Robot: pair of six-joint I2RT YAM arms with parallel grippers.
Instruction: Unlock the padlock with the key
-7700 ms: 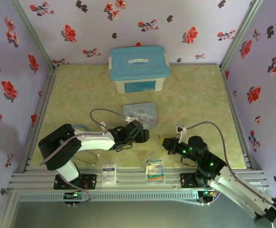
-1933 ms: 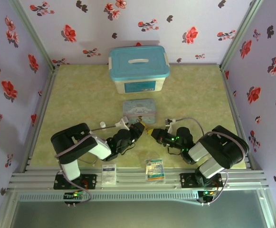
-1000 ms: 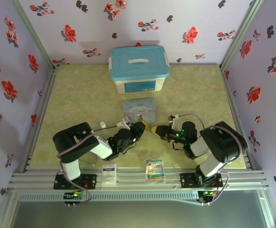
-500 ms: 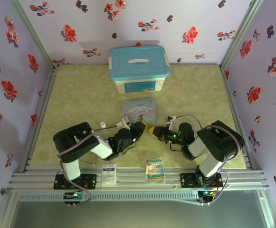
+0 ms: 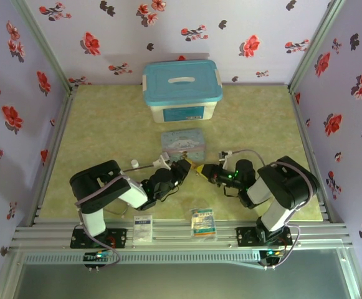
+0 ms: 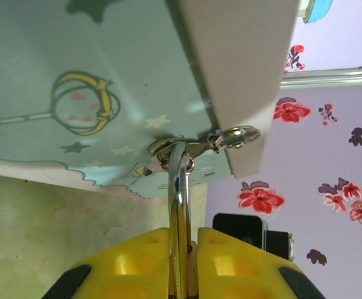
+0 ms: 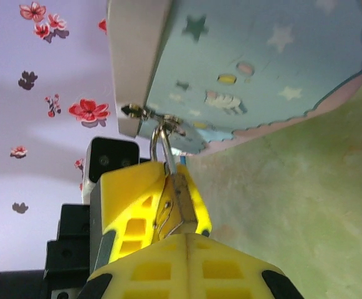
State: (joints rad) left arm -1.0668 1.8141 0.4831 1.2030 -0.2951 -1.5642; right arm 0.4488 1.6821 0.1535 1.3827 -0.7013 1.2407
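The small brass padlock (image 7: 182, 196) hangs by its thin shackle from the clasp on the cartoon tin (image 7: 261, 62). My left gripper (image 6: 182, 233) is shut on the padlock (image 6: 179, 205), seen edge-on between its yellow fingers (image 7: 131, 205). My right gripper (image 7: 187, 240) is shut, its tips pressed against the padlock's lower end. The key is pinched there and almost all of it is hidden; just a thin metal loop (image 7: 164, 213) shows beside the lock body. From above, the left gripper (image 5: 189, 167) and right gripper (image 5: 203, 170) meet tip to tip at the padlock (image 5: 196, 168), just in front of the tin (image 5: 182, 142).
A white box with a blue lid (image 5: 182, 89) stands behind the tin. Two small packets (image 5: 142, 227) (image 5: 203, 222) lie by the front rail. Flowered walls close in the left, right and back sides.
Since the earliest frame both arms have come together in front of the tin. Over the last second the right gripper has edged slightly left against the padlock; the left has held still.
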